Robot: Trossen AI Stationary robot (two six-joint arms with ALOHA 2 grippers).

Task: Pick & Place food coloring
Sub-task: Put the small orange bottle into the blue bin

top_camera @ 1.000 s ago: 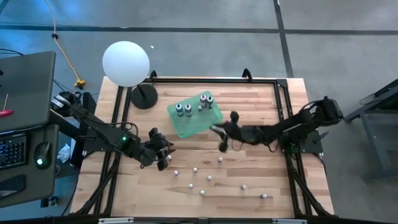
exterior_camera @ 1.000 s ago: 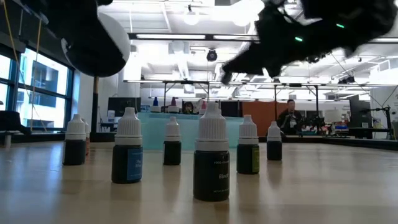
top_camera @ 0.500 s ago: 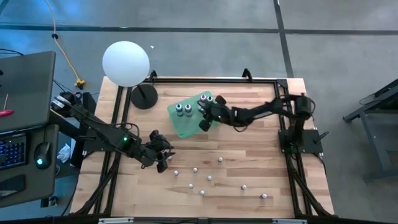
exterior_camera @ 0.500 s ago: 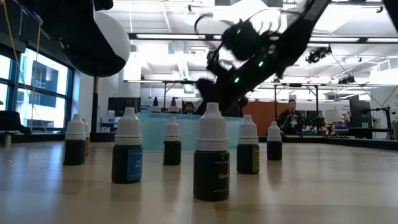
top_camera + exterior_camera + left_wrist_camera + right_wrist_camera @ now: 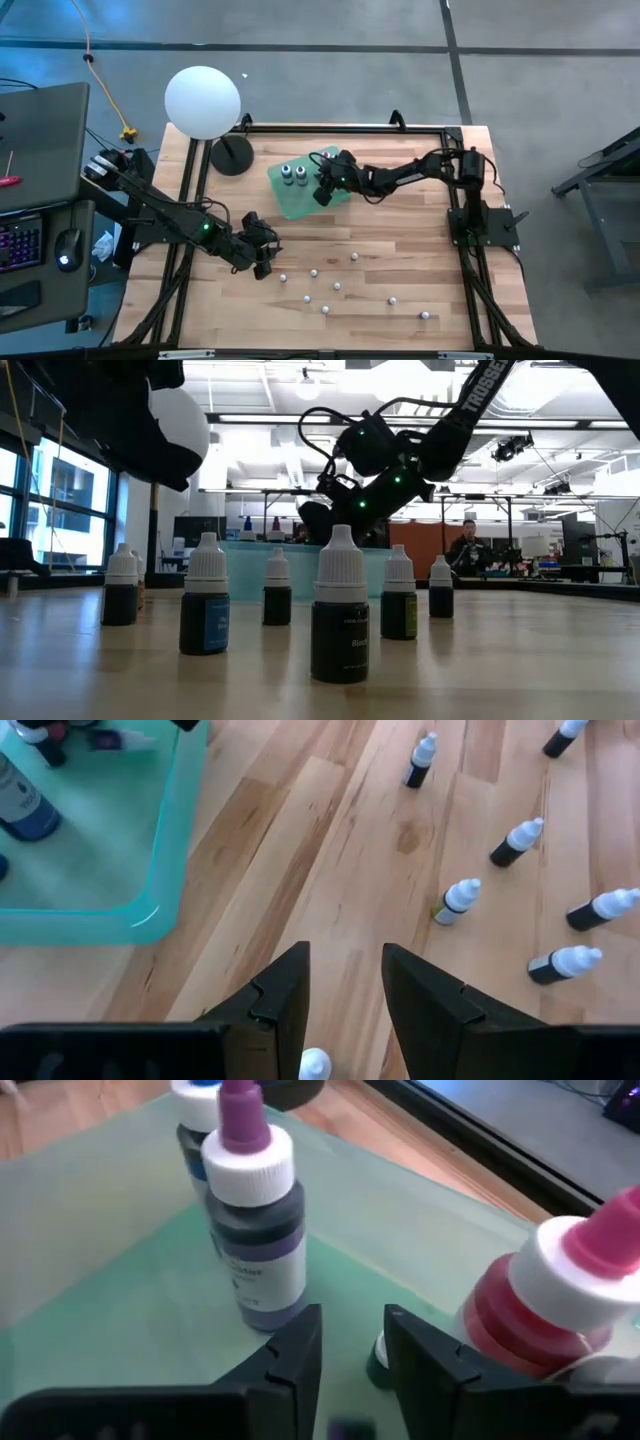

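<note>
Right gripper (image 5: 322, 190) low over the green tray (image 5: 290, 205), likely there to set down a food coloring bottle beside the bottles standing in it (image 5: 288, 175). Narrow gap between its jaws in its wrist view, with a purplish blur at the picture's edge; clamped on something or not, cannot tell.

Left gripper (image 5: 262, 262) poised well above the surface (image 5: 400, 250), jaws apart astride a white cap (image 5: 315, 1065), probably lining up a grasp. Body of that bottle cut off.

About eight more loose bottles (image 5: 313, 272) scattered nearby, upright, well apart from the tray. Labels too small to read.
</note>
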